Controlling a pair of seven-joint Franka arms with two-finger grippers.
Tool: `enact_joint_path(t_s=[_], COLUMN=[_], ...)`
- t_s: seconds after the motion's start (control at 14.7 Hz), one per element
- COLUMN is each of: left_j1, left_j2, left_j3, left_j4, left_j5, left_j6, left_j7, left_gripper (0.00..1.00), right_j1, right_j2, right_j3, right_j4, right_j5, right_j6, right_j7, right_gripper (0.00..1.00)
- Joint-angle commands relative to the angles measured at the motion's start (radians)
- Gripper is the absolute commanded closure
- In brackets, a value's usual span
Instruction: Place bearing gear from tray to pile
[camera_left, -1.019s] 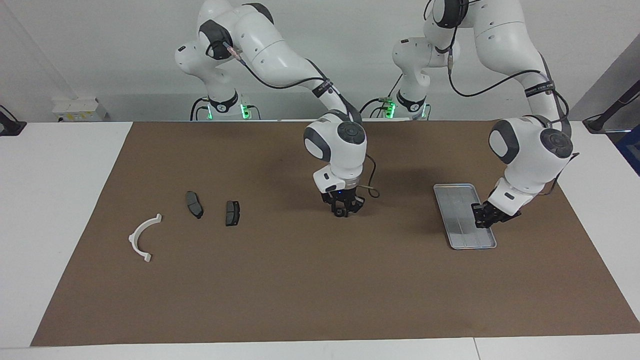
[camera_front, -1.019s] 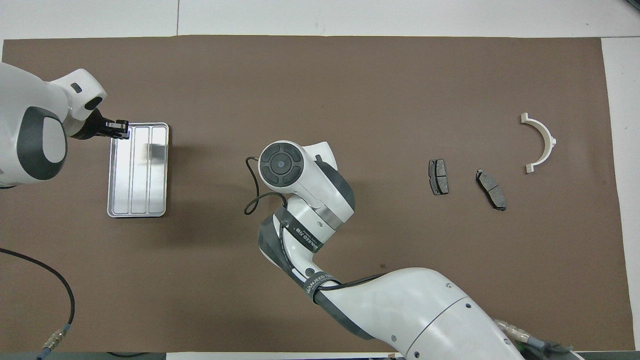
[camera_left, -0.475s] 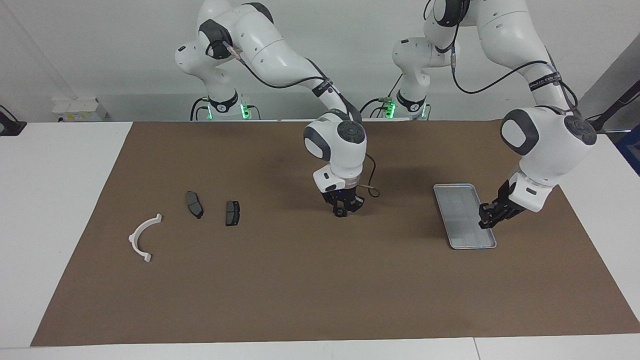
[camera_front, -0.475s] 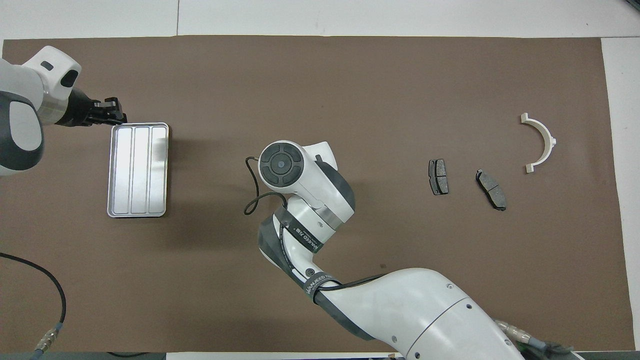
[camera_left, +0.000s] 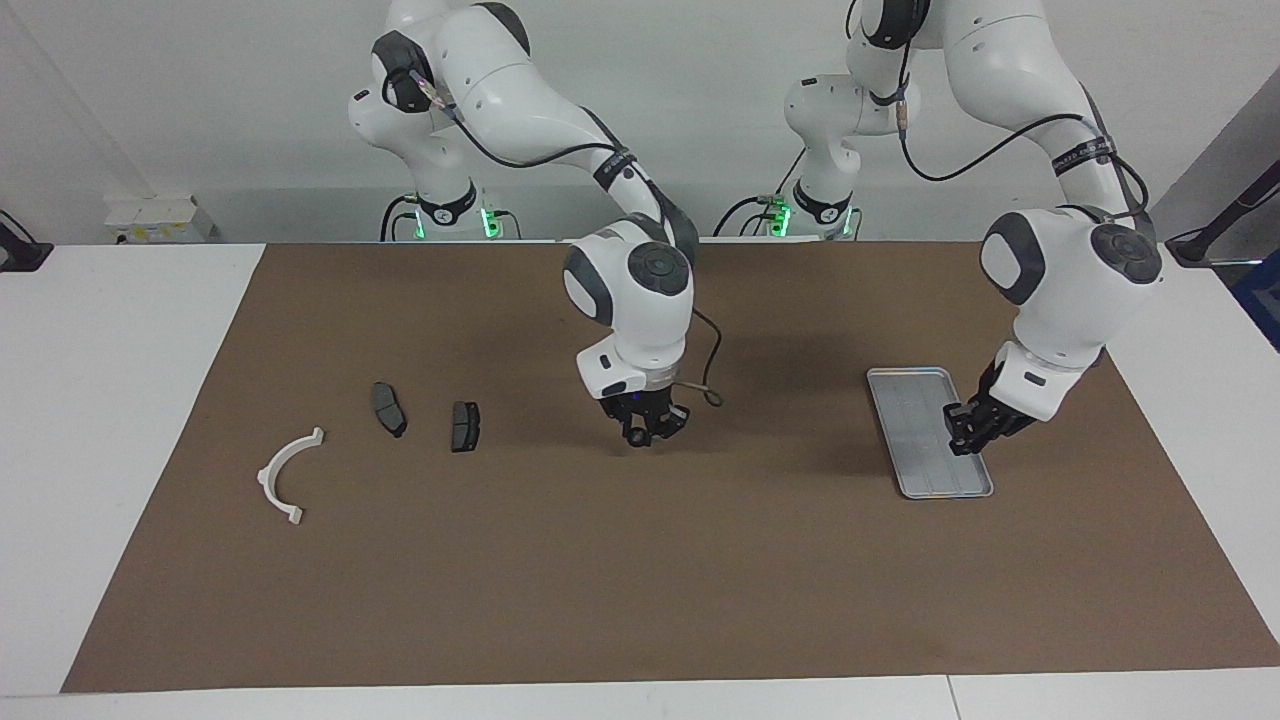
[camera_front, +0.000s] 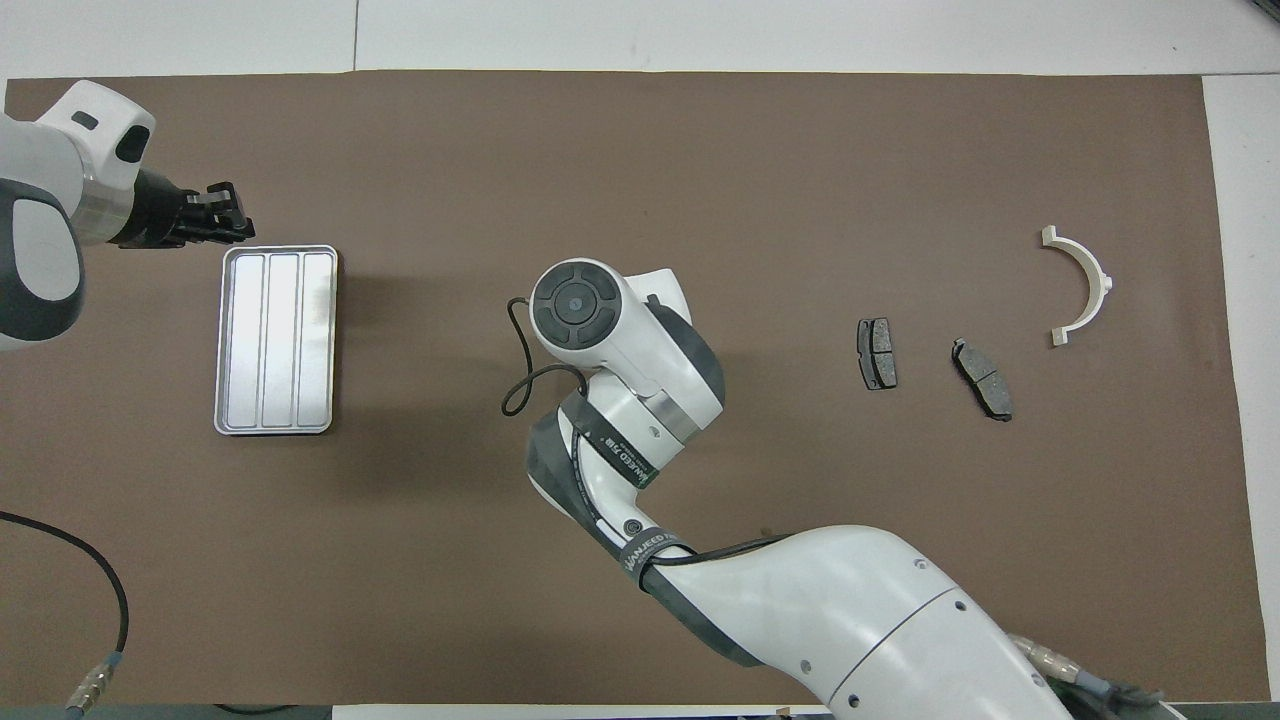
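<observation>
- The pile is lying toward the right arm's end of the bench (camera_left: 640, 580): a white bracket (camera_left: 264, 476), then two dark pads (camera_left: 388, 409) (camera_left: 465, 426) beside it, all well apart from each other.
- The right end effector (camera_left: 645, 430) is hanging low over mid-bench, between pile and tray, clenched on a small dark round part that I am taking for the gear (camera_left: 637, 437). The part is sitting right at the fingertips, off the bench and well apart from the nearest pad.
- The gear is probably behaving as a small, stiff metal piece: light for this arm, not fragile, smooth enough to slip and round enough to roll when set down. Pinching it across the outer rim, as it seems to be pinched now, is looking sensible; lowering it close to the bench before letting go would be limiting the roll.
- The tray (camera_left: 925, 440) is lying flat toward the left arm's end, showing no part in it.
- The left end effector (camera_left: 965, 435) is waiting over the tray's edge, fingers closed on a small part.
</observation>
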Motion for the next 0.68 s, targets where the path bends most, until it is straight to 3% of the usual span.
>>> enact_joint_path(t_s=[0.0,0.27,0.61], left_j1=[-0.074,-0.239,-0.407], left_j2=[-0.057,-0.076,-0.1], left_j3=[0.012,0.012,0.009], left_j4=[-0.082,-0.099,-0.16], left_j5=[0.045,0.045,0.044], left_j6=[-0.023,-0.039,-0.017], left_j7=[-0.004,-0.241,-0.455], left_gripper=[0.94,0.94,0.94], right_j1=[-0.086,-0.204,-0.373], right_j2=[-0.112,-0.204,-0.224], right_j3=[0.019,0.016,0.016], right_j4=[-0.013,-0.013,-0.021], right_j5=[0.003,0.038,0.04], right_j6=[-0.109,-0.217,-0.23], right_j7=[-0.189,-0.489,-0.829], right_gripper=[1.0,1.0,1.0])
